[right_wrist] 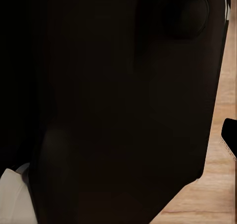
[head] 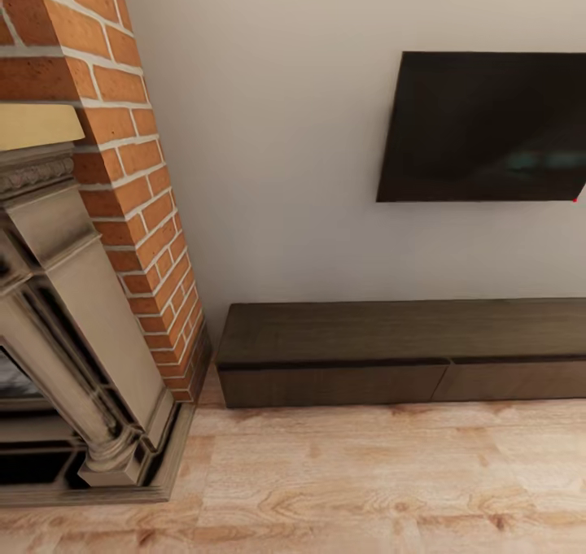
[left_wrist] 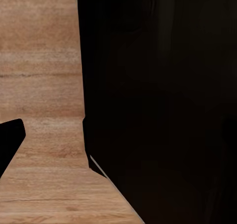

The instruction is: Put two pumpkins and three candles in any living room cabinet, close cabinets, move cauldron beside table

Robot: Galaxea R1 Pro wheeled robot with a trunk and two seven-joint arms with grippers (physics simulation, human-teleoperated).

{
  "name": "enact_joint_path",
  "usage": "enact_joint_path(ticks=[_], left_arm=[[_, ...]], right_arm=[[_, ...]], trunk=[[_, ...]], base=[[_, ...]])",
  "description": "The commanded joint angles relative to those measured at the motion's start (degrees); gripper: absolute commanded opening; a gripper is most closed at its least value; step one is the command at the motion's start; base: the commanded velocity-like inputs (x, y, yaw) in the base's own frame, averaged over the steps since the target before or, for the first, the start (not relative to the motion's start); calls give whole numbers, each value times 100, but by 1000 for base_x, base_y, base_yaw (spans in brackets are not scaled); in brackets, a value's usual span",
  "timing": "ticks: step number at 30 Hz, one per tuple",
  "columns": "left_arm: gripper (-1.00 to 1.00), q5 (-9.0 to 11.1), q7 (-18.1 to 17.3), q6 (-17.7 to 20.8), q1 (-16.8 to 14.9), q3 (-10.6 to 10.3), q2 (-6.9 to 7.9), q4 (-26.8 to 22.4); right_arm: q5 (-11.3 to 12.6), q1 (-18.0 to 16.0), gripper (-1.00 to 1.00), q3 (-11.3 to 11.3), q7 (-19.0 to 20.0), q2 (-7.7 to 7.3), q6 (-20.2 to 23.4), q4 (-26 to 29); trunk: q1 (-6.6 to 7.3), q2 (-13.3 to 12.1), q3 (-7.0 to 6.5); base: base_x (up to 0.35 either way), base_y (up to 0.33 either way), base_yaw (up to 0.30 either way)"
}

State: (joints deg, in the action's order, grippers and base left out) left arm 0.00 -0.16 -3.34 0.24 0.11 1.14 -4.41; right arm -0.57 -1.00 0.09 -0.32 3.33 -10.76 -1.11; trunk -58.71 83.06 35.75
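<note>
Robot in transit facing the cabinet (head: 407, 351), drawers shut. Pincer state on either arm: cannot tell. Next: locate pumpkins and candles.

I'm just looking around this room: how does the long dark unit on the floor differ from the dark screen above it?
The cabinet stands on the wooden floor against the wall, while the TV hangs higher up on that wall. The cabinet is brown with a visible wood grain; the TV is a smooth near-black panel with a faint reflection. The cabinet is long and low, with two shut drawer fronts; the TV is a flat, taller rectangle. Both are dark and run out of the picture's right edge.
</note>
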Motion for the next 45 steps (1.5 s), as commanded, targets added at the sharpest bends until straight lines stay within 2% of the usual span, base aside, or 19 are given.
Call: enact_joint_path(ticks=[1, 15, 24, 32, 45], left_arm=[[100, 0, -2, -9, 3, 0, 0, -7], [100, 0, -2, -13, 3, -2, 0, -7], [100, 0, -2, -26, 3, 6, 0, -7], [100, 22, -2, -550, 3, 22, -8, 1], [100, 26, -2, -603, 3, 20, 0, -7]], right_arm=[[-5, -5, 100, 0, -3, 1, -28, -12], [-5, -5, 100, 0, -3, 1, -105, -12], [-5, -5, 100, 0, -3, 1, -110, -12], [-5, -5, 100, 0, -3, 1, -110, -12], [-5, -5, 100, 0, -3, 1, -110, -12]], trunk=[[-2, 2, 4], [-2, 2, 4], [-2, 2, 4], [-2, 2, 4], [-2, 2, 4]], base=[[194, 4, 77], [257, -29, 10], [141, -1, 0], [16, 0, 0], [0, 0, 0]])
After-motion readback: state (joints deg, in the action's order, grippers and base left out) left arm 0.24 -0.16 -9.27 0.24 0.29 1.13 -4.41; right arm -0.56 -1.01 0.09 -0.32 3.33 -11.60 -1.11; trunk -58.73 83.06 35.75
